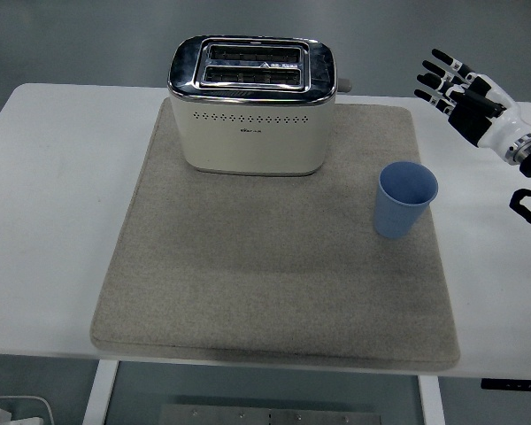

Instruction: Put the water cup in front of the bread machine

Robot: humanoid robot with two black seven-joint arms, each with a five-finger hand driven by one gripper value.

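A light blue water cup (405, 198) stands upright on the right side of the beige mat (248, 292), empty. The cream bread machine (252, 104) with a chrome top sits at the back centre of the mat, its two slots facing up. My right hand (456, 88) hovers above the table at the far right, up and to the right of the cup, fingers spread and holding nothing. A clear gap separates it from the cup. The left arm does not show.
The white table (53, 204) extends to the left of the mat and a narrow strip lies to its right. The mat in front of the bread machine is bare. The table's near edge runs along the bottom.
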